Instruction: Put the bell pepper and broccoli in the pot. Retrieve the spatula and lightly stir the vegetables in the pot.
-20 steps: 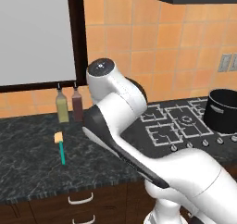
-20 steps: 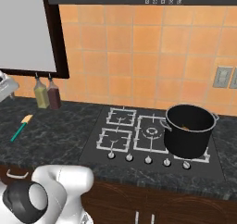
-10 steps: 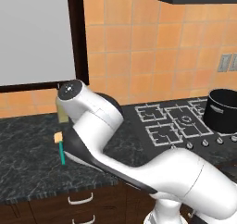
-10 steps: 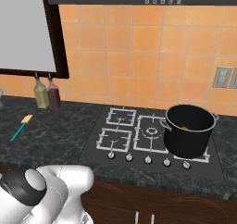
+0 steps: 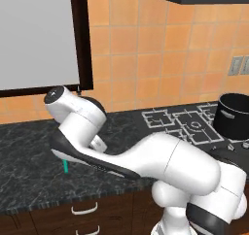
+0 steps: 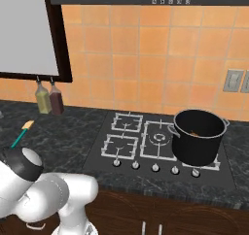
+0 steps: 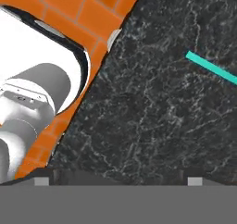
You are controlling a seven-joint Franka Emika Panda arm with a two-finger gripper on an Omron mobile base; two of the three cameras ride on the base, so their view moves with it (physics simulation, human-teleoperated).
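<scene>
The spatula has a teal handle and a tan blade and lies on the dark counter at the far left. Its handle crosses the upper right of the hand view, and a short piece of the spatula shows beside my arm. My gripper hovers over bare counter short of the handle, open, its fingertips wide apart with nothing between them. The black pot stands on the right of the stove; a small orange speck inside it looks like the bell pepper. The broccoli is hidden.
Two bottles stand at the wall behind the spatula, under a dark-framed window. The stove's burners lie between spatula and pot. The pot sits at the right edge of the left base view. My arm bends low over the counter.
The arm has swung left and down over the counter toward the spatula, now covering the bottles in the left base view. The jaws have stayed wide apart.
</scene>
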